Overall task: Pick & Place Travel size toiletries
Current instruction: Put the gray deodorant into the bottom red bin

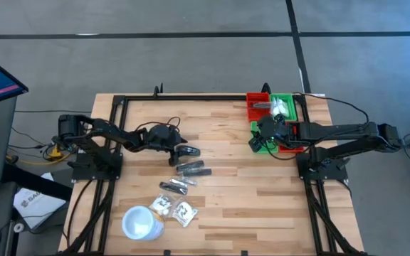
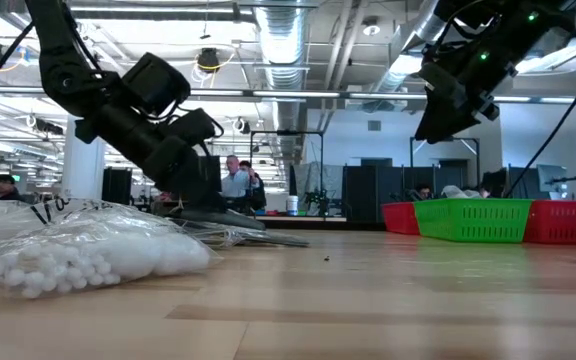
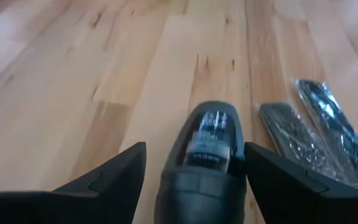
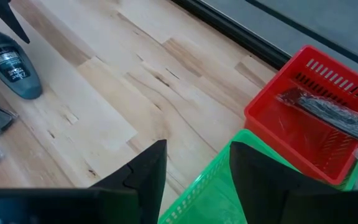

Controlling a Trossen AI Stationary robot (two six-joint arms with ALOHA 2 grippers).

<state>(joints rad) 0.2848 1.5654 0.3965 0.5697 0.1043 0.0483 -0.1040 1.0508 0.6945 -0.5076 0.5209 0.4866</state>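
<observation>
Toiletry tube (image 3: 207,146), dark, oblong, likely light, stiff and slick; lies between left gripper (image 3: 194,165) fingers spread wide; grasp across mid-body.

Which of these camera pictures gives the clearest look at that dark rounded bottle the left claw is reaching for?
The left wrist view: the dark bottle fills the middle, label visible, between the open left gripper's fingers. The right wrist view shows it whole but far off. The high view shows a small dark shape. The low view does not show it clearly.
</observation>
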